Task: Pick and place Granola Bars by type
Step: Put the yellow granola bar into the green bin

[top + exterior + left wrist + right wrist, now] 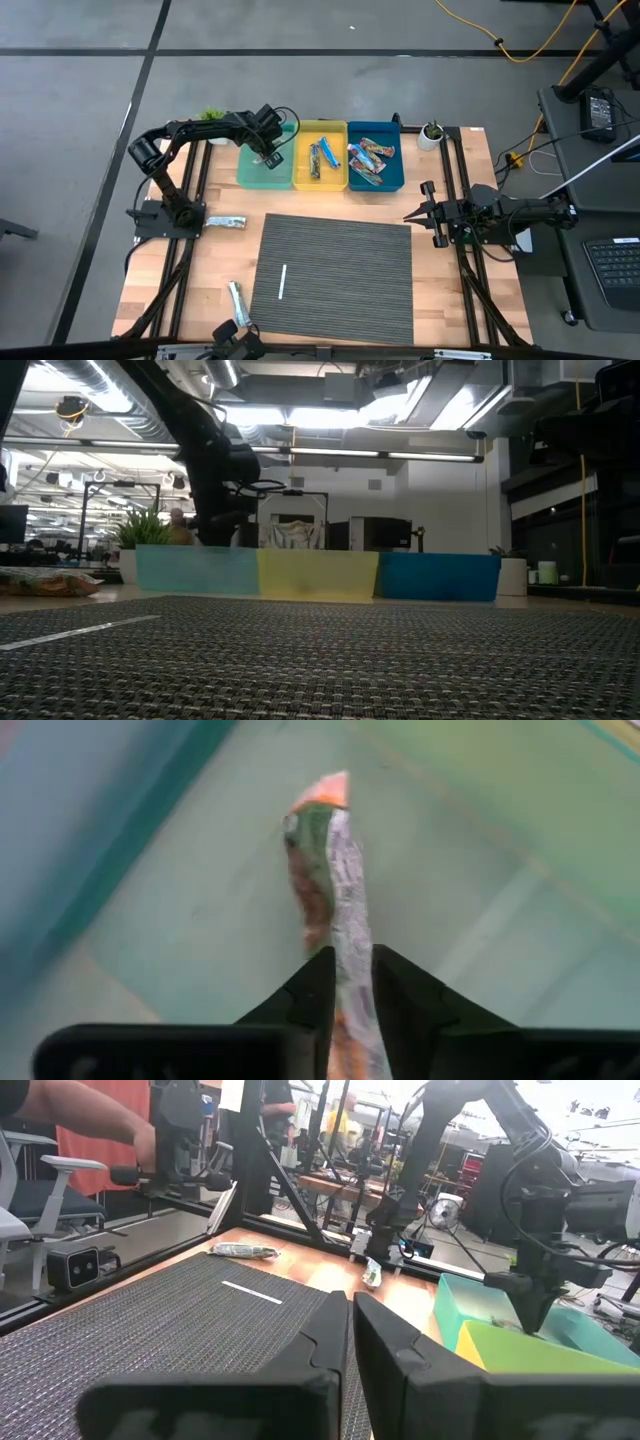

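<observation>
My left gripper (268,156) reaches down into the green bin (252,172), shut on a granola bar (330,870) with a silvery wrapper marked green, brown and orange. A blue bar and a dark bar lie in the yellow bin (335,128). Multicoloured bars (367,160) lie in the blue bin (392,178). Two silvery bars lie flat on the wood, one (226,222) left of the mat and one (236,297) near the front edge. My right gripper (414,213) waits shut at the mat's right edge. The low view shows my left arm (220,470) behind the green bin (195,570). My left gripper pinches the granola bar between its two fingers (318,988), which lie across the bar's width (350,975). The fingers point down from above. The bar's free end (322,800) sticks out beyond the fingertips over the green bin's floor; whether it touches the floor I cannot tell.
A dark ribbed mat (335,275) covers the table's middle, with a thin white stick (282,282) lying on it. Small potted plants stand at the far corners (432,132). A person sits beyond the table's left side in the right wrist view (80,1120).
</observation>
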Controlling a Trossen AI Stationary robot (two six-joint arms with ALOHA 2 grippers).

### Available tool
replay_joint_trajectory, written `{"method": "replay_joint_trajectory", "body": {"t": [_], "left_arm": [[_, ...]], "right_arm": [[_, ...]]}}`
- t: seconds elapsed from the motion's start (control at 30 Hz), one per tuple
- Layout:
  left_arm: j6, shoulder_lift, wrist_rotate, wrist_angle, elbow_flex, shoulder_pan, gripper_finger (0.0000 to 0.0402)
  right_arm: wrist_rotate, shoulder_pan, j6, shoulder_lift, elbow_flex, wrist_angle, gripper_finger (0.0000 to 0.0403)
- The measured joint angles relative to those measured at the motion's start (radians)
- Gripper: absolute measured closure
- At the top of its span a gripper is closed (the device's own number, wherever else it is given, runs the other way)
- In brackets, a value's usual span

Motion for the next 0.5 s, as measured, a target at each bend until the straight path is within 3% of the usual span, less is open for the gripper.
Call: {"method": "replay_joint_trajectory", "body": {"t": [0.27, 0.5], "left_arm": [[0.015, -0.053, -0.001, -0.088, 0.012, -0.003, 0.0297], [0.01, -0.224, 0.001, -0.249, 0.072, -0.046, 0.0288]], "right_arm": [[0.0, 0.0, 0.0, 0.0, 0.0, 0.0, 0.0377], [0.0, 0.0, 0.0, 0.0, 0.0, 0.0, 0.0377]]}}
